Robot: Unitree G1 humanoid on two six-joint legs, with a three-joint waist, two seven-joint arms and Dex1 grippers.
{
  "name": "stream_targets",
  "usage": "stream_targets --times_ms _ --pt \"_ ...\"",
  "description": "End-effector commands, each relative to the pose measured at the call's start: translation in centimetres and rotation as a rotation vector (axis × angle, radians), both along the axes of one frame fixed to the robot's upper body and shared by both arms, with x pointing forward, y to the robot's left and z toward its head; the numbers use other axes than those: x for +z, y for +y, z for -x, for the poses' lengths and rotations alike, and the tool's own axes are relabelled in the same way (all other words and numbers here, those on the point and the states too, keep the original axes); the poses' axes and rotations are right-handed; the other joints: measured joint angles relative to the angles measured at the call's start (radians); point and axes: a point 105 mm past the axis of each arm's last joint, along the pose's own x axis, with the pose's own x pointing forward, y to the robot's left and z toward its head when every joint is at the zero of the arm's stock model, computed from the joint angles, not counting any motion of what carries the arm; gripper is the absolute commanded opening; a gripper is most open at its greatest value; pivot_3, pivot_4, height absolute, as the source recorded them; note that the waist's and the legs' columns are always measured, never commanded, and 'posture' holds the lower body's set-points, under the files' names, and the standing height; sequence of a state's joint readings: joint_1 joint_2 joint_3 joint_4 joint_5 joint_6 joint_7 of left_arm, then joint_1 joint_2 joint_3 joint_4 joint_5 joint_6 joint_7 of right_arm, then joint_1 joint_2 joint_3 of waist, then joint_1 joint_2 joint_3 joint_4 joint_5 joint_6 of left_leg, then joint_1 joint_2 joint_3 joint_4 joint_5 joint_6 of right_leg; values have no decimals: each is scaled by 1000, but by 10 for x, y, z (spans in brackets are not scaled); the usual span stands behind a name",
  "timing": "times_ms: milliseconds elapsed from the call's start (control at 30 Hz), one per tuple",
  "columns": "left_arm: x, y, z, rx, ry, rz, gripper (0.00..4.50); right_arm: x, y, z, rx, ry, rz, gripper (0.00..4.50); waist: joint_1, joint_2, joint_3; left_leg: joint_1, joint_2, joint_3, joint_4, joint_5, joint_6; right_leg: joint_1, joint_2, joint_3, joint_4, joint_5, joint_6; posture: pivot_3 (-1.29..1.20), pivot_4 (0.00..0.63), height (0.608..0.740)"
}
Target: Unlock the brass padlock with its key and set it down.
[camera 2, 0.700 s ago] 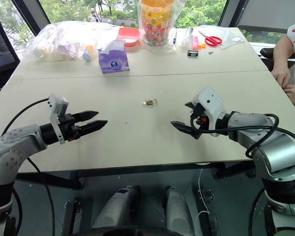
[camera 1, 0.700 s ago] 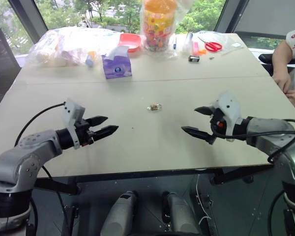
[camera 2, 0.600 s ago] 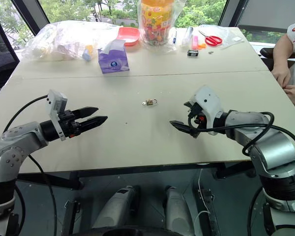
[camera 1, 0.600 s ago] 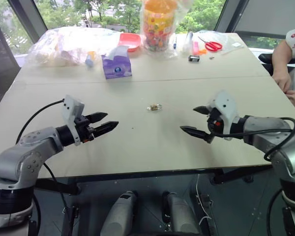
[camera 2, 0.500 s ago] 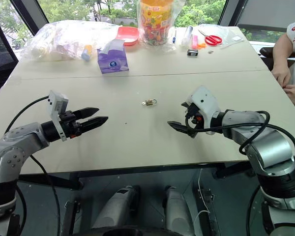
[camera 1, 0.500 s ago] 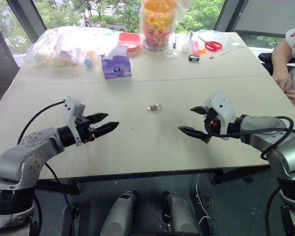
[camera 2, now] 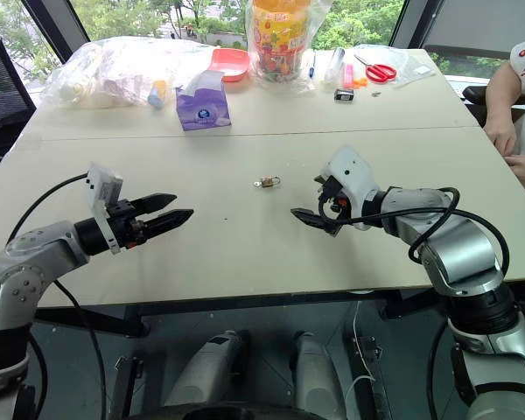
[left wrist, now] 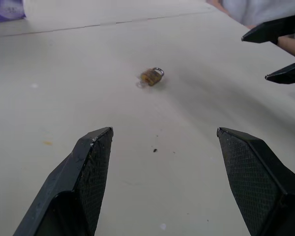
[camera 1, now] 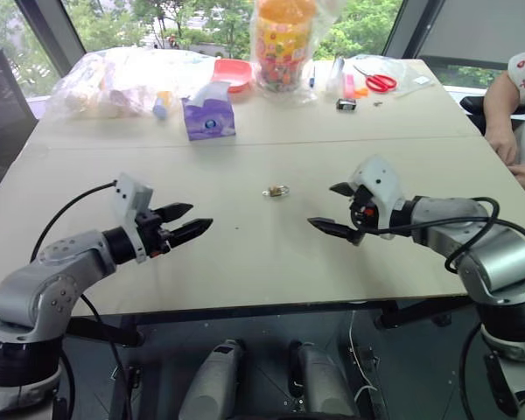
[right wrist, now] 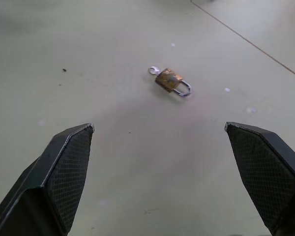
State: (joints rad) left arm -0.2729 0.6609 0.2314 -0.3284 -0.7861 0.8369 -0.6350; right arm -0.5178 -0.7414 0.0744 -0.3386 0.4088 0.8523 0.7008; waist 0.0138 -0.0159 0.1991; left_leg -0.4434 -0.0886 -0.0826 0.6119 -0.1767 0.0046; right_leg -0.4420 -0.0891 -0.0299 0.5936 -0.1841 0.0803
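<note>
Brass padlock lying on table

We held both arms out low over the table, forearms angled inward so that the two grippers faced each other across a wide gap. Our left gripper pointed forward and to the right, nearly level, its two black fingers spread apart and holding nothing. Our right gripper pointed forward and to the left, tipped a little downward, its fingers spread wide and likewise empty. Neither gripper touched the table.
</note>
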Motion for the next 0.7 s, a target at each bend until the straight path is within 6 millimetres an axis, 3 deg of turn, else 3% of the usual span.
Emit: stream_targets --times_ms 33,100,267,333,400,700 --pt "25 6 -9 19 -74 38 3529 18 1 -11 -10 -74 -35 4500 -1 0 0 0 0 0 0 0 0 0 0 0 0 0 0 0 150 740" --pt "27 8 -11 -12 -77 -4 3529 21 3 -18 -4 -94 -10 4500 -4 0 0 0 0 0 1 1 1 0 1 -1 1 0 0 0 150 740" --pt "20 12 -10 -183 -61 -221 3529 38 39 -57 117 -147 33 4500 -28 1 0 1 0 2 0 1 2 -1 2 0 2 0 -1 0 150 740" --pt "22 14 -12 -213 -66 -224 3529 19 57 -83 138 -56 63 4500 -34 0 0 2 1 2 0 2 1 0 2 0 2 1 -1 0 150 740" --pt "24 16 -16 -201 -82 -210 3529 0 68 -95 163 17 102 4500 -38 0 0 3 1 2 0 2 1 1 5 0 3 1 -1 0 150 740" --pt "7 11 -3 -107 -93 -148 3529 -29 87 -111 193 106 185 4500 -34 1 1 1 -1 1 -5 4 -4 -4 5 3 4 3 3 0 150 740"
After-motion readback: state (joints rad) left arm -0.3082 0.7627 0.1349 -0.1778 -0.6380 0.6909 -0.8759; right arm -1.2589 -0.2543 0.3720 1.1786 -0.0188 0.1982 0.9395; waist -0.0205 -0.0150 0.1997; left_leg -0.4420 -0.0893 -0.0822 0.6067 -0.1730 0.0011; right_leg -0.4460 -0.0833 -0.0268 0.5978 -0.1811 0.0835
